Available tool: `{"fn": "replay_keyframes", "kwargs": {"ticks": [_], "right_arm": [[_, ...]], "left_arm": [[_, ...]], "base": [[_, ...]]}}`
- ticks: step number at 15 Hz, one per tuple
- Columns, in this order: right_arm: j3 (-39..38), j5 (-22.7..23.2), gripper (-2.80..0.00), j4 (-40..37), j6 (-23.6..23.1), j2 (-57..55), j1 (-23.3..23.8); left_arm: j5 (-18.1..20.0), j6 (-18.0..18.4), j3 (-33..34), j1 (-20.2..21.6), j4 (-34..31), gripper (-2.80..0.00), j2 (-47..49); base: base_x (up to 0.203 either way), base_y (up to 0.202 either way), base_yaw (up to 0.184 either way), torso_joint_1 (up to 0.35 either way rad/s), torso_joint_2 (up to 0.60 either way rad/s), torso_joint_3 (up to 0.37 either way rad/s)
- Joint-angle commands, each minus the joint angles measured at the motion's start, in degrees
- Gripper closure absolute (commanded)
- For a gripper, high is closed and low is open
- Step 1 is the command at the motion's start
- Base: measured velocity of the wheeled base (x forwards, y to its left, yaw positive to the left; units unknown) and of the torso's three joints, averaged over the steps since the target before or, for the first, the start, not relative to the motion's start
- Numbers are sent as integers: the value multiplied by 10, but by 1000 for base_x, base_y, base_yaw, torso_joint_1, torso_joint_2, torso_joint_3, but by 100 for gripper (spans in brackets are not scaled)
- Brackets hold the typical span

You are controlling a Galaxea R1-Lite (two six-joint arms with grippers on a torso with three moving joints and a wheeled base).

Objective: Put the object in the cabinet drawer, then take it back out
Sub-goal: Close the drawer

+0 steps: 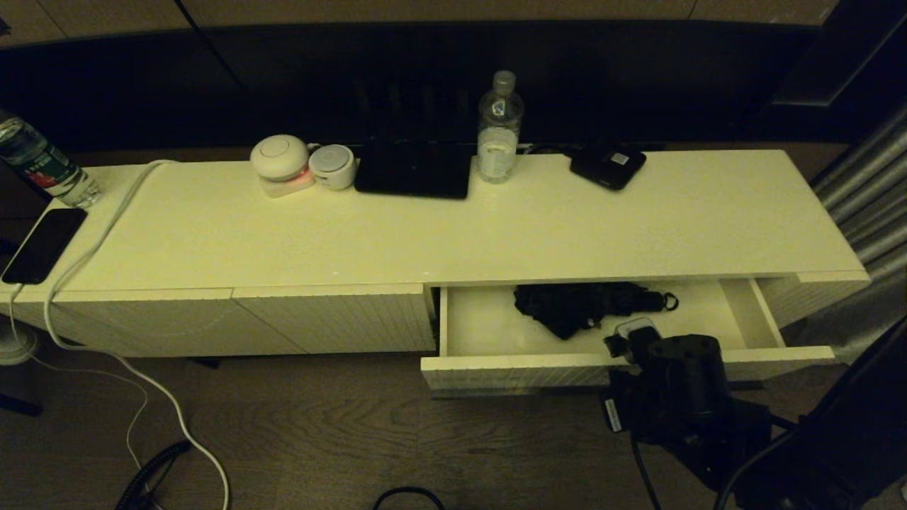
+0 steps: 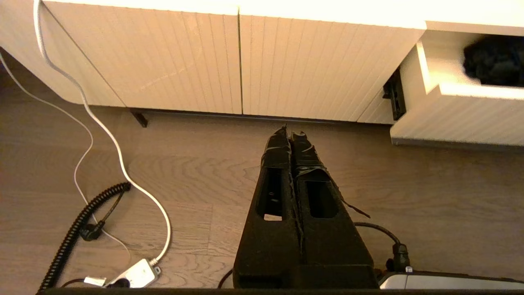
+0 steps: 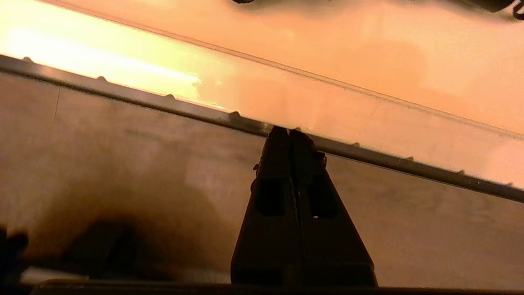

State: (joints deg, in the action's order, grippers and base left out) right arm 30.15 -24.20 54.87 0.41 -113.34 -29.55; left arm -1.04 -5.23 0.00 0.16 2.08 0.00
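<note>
The cabinet drawer (image 1: 496, 370) stands pulled out at the cabinet's right end, its white inside showing. A black folded object (image 1: 581, 304) with a wrist loop lies in it toward the back, and shows too in the left wrist view (image 2: 493, 59). My right arm (image 1: 680, 386) hangs over the drawer's front edge. In the right wrist view my right gripper (image 3: 290, 133) is shut, its tips against the dark handle strip (image 3: 163, 107) with nothing between them. My left gripper (image 2: 291, 132) is shut and empty, low over the floor before the closed ribbed panels (image 2: 184, 61).
On the cabinet top stand a water bottle (image 1: 499, 127), a black flat device (image 1: 414, 170), two white round gadgets (image 1: 281, 159) and a small black box (image 1: 608, 165). A phone (image 1: 42, 244) and a second bottle (image 1: 42, 166) sit at the left end. Cables (image 2: 123, 164) trail on the floor.
</note>
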Motion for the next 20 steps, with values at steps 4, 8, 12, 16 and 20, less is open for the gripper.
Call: {"fn": "replay_keyframes", "kwargs": {"ticks": [4,8,12,16,20], "right_arm": [[35,-7,0,28,0,-31,8],[59,-8,0,31,0,-45,19],[78,-9,0,62,-2,-55,20],[103,-6,0,65,2,-58,20],[124,3,0,99,1,-70,19]], "left_arm": [[0,0,0,0,0,0,-1],[0,0,0,0,0,0,-1],[0,0,0,0,0,0,-1],[0,0,1,0,0,0,-1],[0,0,0,0,0,0,-1]], "base": [[0,0,0,0,0,0],[0,0,0,0,0,0],[0,0,0,0,0,0],[0,0,0,0,0,0],[0,0,0,0,0,0]]}}
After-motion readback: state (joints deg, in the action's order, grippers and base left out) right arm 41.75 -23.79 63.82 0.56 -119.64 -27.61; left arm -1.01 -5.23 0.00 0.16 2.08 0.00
